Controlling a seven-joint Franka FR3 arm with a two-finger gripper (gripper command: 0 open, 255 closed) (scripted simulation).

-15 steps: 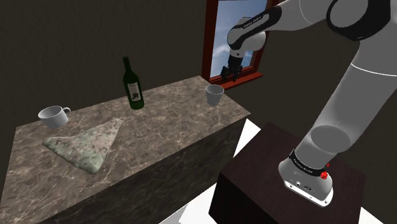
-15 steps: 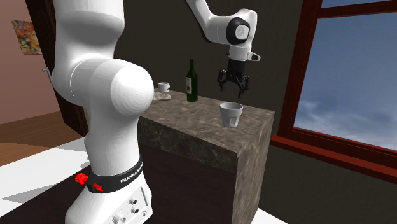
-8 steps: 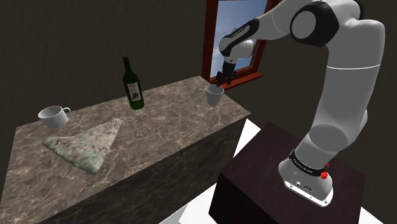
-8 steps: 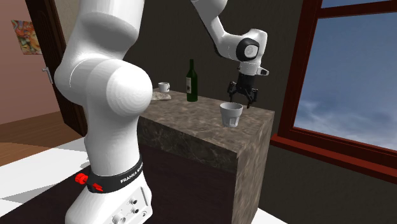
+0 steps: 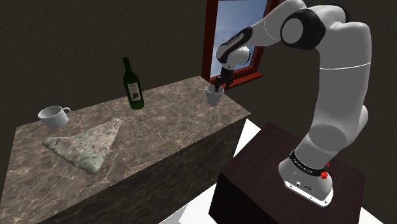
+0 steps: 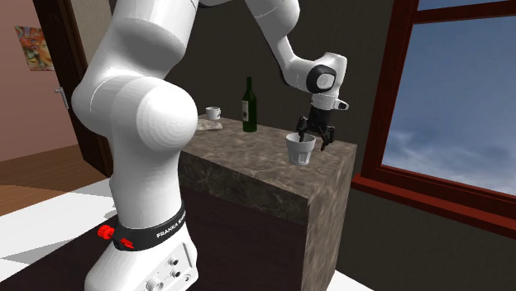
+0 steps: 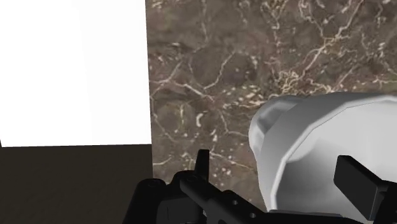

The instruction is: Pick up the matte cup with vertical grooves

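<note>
A pale grey-white cup [image 5: 214, 96] [image 6: 301, 150] [image 7: 299, 159] with faceted sides stands upright near the corner of the marble counter [image 5: 165, 124], close to the window. My black gripper [image 5: 220, 83] [image 6: 315, 135] [image 7: 280, 184] hangs open just over the cup's rim. In the wrist view one finger [image 7: 202, 167] is outside the cup's wall and the other finger [image 7: 357, 181] is over its opening. Neither finger touches the cup.
On the counter stand a dark green bottle [image 5: 132, 84] [image 6: 249, 106], a white mug [image 5: 54, 116] [image 6: 213, 112] and a grey-green folded cloth [image 5: 86, 145]. A red-framed window [image 5: 208, 38] lies behind the cup. The counter's edge [image 7: 150, 127] runs close beside the cup.
The gripper has come down and toward the shoulder view's left, from in front of the window to the cup's rim. Its fingers stay open. The cup has not moved.
</note>
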